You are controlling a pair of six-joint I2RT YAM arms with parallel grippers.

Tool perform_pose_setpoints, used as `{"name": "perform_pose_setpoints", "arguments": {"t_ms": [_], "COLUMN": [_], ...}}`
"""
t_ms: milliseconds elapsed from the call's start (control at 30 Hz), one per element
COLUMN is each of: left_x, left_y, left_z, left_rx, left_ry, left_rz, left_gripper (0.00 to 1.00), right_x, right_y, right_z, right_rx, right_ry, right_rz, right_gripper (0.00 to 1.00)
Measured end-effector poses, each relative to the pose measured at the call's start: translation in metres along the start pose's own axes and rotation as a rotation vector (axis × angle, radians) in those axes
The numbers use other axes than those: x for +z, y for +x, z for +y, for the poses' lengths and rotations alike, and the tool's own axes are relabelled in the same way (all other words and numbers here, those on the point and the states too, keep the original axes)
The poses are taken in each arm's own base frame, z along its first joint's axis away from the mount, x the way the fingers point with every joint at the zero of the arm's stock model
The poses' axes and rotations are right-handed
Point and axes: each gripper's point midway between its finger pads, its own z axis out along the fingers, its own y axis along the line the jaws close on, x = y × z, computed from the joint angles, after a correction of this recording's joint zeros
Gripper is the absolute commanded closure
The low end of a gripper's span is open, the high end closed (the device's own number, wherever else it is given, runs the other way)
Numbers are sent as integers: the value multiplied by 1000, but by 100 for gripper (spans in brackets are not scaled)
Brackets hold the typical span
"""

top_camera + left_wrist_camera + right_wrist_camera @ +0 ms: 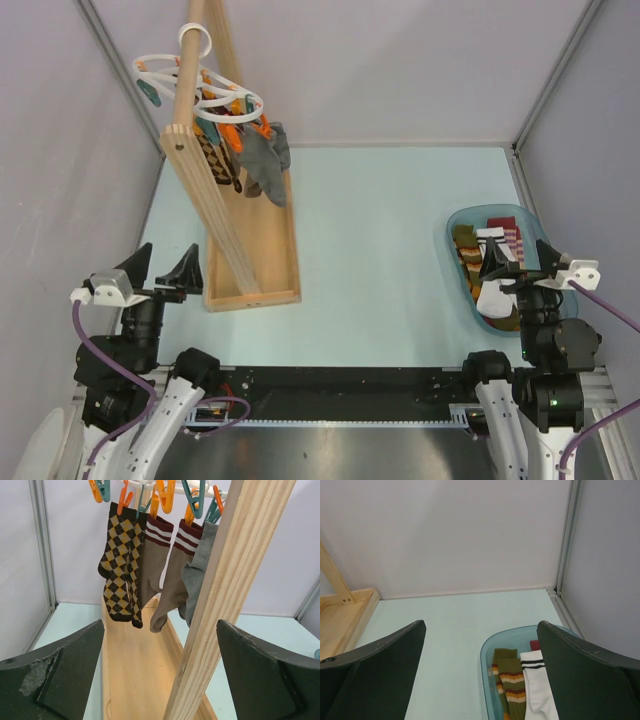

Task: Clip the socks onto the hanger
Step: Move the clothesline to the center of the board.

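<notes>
The white ring hanger (pixel 170 68) hangs on the wooden rack at the back left, with orange and teal clips (pixel 192 497). Clipped to it are brown argyle socks (pixel 119 570), two tan socks with dark red stripes (pixel 172 575) and a grey sock (pixel 199 565). More socks lie in the blue bin (pixel 462 222): an orange-green striped one (pixel 512 682) and a white one with dark stripes (pixel 539 690). My left gripper (pixel 155 275) is open and empty near the rack's base. My right gripper (pixel 525 262) is open and empty above the bin.
The tall wooden rack (pixel 225 200) stands on a tray-like base (pixel 270 270) at the left; its slanted post (pixel 225 595) rises right in front of the left gripper. Grey walls enclose the pale green table (pixel 380 230). A white round object (pixel 40 455) lies at the bottom left.
</notes>
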Motion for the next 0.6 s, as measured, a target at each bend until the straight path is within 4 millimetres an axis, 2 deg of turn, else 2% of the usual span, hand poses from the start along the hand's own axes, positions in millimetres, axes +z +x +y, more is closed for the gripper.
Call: {"name": "perform_pose_setpoints", "arguments": {"t_ms": [300,600], "left_x": [4,32], "left_y": [4,37], "left_z": [-17,-54], "left_rx": [31,60], "left_ry": [97,256], "left_rz": [19,147], "left_gripper": [0,0], "right_x": [-1,-1], "right_y": [0,1], "right_z": [6,12], "right_rx": [2,5], "right_ry": [-34,-70], "right_rz": [2,5], "right_gripper": [0,0]}}
